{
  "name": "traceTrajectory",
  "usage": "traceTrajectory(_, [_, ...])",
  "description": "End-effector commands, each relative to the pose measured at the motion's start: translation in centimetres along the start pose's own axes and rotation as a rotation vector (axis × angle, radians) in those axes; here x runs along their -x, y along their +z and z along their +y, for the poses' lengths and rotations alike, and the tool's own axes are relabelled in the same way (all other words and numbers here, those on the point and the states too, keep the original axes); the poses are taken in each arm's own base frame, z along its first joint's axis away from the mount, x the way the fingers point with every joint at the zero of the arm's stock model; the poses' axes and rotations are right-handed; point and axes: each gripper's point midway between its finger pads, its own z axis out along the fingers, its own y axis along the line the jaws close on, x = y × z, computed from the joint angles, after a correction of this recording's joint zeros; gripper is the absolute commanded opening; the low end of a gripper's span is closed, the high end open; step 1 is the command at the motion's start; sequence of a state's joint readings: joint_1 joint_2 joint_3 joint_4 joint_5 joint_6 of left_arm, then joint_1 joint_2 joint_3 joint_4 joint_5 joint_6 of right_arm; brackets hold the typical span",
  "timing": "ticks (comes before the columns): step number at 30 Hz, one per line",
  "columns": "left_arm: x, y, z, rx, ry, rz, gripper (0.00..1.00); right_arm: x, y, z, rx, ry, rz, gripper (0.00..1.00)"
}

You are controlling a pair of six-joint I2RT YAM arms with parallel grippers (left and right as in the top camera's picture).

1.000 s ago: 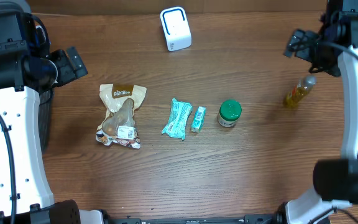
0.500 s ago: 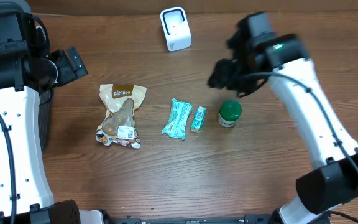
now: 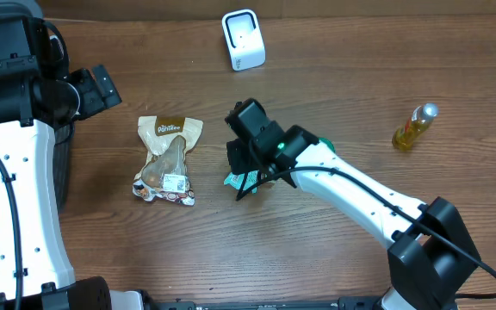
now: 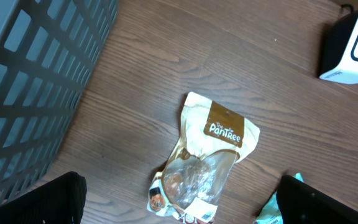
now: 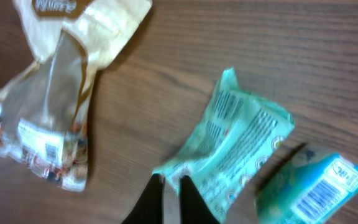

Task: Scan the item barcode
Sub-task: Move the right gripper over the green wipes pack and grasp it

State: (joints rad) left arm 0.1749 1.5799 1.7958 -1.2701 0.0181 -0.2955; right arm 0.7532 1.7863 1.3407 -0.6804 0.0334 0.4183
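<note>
A teal packet (image 5: 241, 143) lies on the wooden table, with a small teal box (image 5: 316, 186) showing a barcode just right of it. My right gripper (image 5: 169, 183) is shut, empty, above the packet's lower-left corner; in the overhead view that gripper (image 3: 246, 185) and arm cover most of the packet (image 3: 231, 179). A white scanner (image 3: 243, 40) stands at the back centre. My left gripper (image 4: 179, 205) hangs open and empty above a tan snack bag (image 4: 210, 155), far left in the overhead view (image 3: 102, 86).
The snack bag (image 3: 168, 159) lies left of the packet. A green-lidded jar (image 3: 324, 142) peeks out from under the right arm. A yellow bottle (image 3: 414, 127) lies at the far right. A dark wire basket (image 4: 30, 74) stands at the left edge.
The right arm swung from the far right across the table down to the teal packet, and its gripper went from open to shut, empty above the packet. The left arm stayed still.
</note>
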Motion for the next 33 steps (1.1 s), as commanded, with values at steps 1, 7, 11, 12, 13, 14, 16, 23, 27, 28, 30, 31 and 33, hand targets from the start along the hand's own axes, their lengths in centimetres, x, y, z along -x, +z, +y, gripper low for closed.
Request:
traceTrajectory(1, [0.1, -0.1, 0.0, 0.000, 0.010, -0.003, 1.00, 0.2, 0.6, -1.2, -0.077, -0.015, -0.063, 0.04])
traceTrajectory(7, [0.1, -0.1, 0.0, 0.000, 0.010, -0.003, 0.99, -0.6, 2.6, -1.6, -0.070, -0.014, -0.083, 0.04])
traceTrajectory(11, [0.1, -0.1, 0.0, 0.000, 0.010, -0.003, 1.00, -1.5, 3.8, -2.1, -0.077, -0.014, -0.069, 0.04])
traceTrajectory(12, [0.1, -0.1, 0.0, -0.001, 0.010, -0.003, 1.00, -1.6, 4.3, -2.1, -0.076, -0.014, -0.070, 0.04])
traceTrajectory(13, [0.1, -0.1, 0.0, -0.001, 0.010, -0.003, 1.00, -1.8, 5.0, -2.2, -0.078, -0.014, -0.067, 0.04])
traceTrajectory(14, [0.1, -0.1, 0.0, -0.001, 0.010, -0.003, 1.00, -2.0, 5.4, -2.3, -0.082, -0.015, -0.061, 0.04])
traceTrajectory(16, [0.1, -0.1, 0.0, 0.000, 0.010, -0.003, 1.00, -3.2, 7.2, -2.9, -0.102, -0.018, -0.024, 0.04])
traceTrajectory(23, [0.1, -0.1, 0.0, 0.000, 0.010, -0.003, 1.00, -5.9, 10.9, -1.7, -0.009, -0.019, 0.080, 0.04])
traceTrajectory(27, [0.1, -0.1, 0.0, 0.000, 0.010, -0.003, 1.00, -5.2, 10.5, 0.7, 0.110, -0.106, 0.073, 0.04])
traceTrajectory(28, [0.1, -0.1, 0.0, -0.001, 0.010, -0.003, 0.99, -4.4, 10.1, 1.1, 0.121, -0.132, 0.054, 0.04])
traceTrajectory(30, [0.1, -0.1, 0.0, 0.000, 0.010, -0.003, 1.00, -2.7, 8.8, 2.0, 0.139, -0.153, 0.015, 0.06])
traceTrajectory(31, [0.1, -0.1, 0.0, 0.000, 0.010, -0.003, 1.00, -1.7, 7.7, 2.5, 0.148, -0.155, -0.007, 0.07])
traceTrajectory(33, [0.1, -0.1, 0.0, -0.001, 0.010, -0.003, 1.00, 0.3, 5.1, 3.5, 0.169, -0.157, -0.054, 0.09])
